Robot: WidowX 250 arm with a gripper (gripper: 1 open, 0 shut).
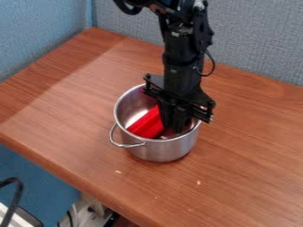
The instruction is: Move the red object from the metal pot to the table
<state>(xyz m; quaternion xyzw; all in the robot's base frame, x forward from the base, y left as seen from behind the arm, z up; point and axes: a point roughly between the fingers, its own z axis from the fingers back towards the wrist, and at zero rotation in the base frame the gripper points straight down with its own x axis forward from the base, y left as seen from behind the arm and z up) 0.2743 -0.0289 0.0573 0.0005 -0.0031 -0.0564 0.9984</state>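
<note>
reddish-brown wood-grain table (71, 84), blue wall at 12 o'clock. shiny steel pot (151, 146) centre; black gripper (173, 122) inside, fingers hidden, state unclear, over bright red plastic block (147, 126).

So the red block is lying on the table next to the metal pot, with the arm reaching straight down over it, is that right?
Not quite. The red block is inside the metal pot, not on the table beside it. The camera view shows it leaning against the pot's inner wall, with the arm reaching straight down into the pot.
</note>
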